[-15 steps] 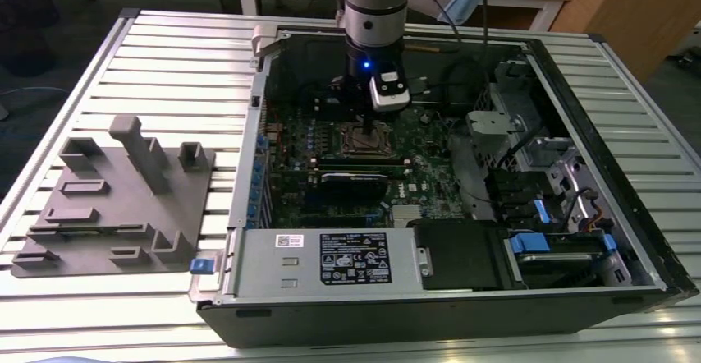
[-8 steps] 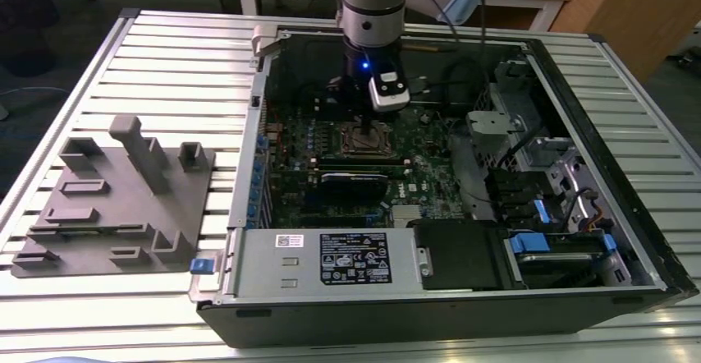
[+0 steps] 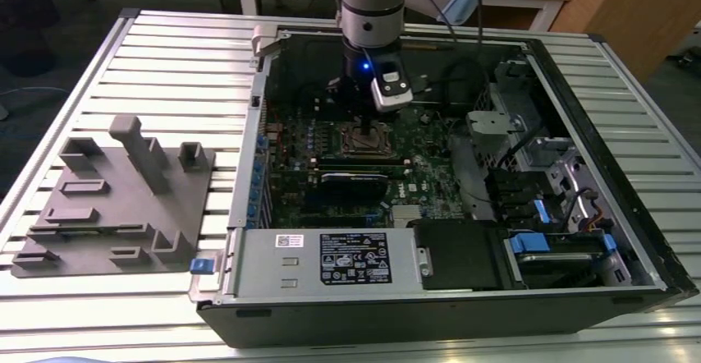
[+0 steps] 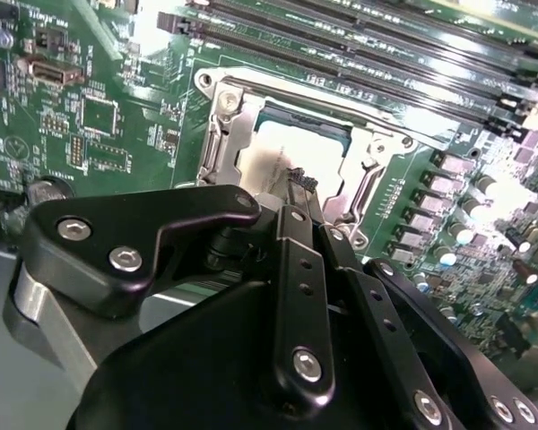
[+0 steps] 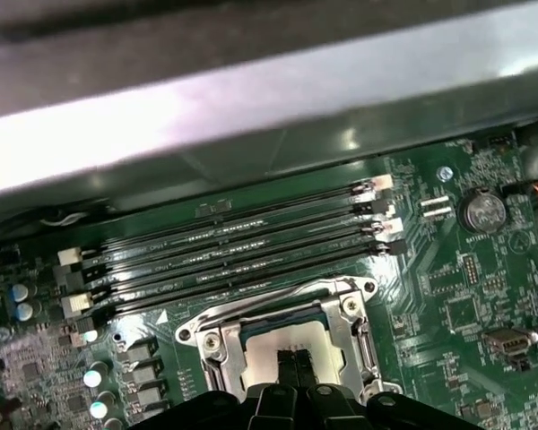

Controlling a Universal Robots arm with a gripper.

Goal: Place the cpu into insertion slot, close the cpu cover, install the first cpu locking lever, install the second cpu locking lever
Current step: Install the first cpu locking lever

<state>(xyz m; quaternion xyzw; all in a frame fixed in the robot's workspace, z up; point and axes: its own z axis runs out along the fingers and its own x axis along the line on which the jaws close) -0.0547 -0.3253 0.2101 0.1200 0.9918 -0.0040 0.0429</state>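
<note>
Presumably the cpu [image 4: 282, 152] has been seated, so it should be kept flat and square to the slot [image 4: 217, 143], with no sideways push now that it has been let go. Seen in both wrist views, the fingers [image 4: 298, 184] are brought together with no gap between their tips, directly over the pale chip, which lies inside the socket frame on the green board [image 4: 108, 98]; whether it is touched cannot be told.

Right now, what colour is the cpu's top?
Pale silvery-grey; the cpu shows best in the second wrist view, sitting in the insertion slot.
</note>
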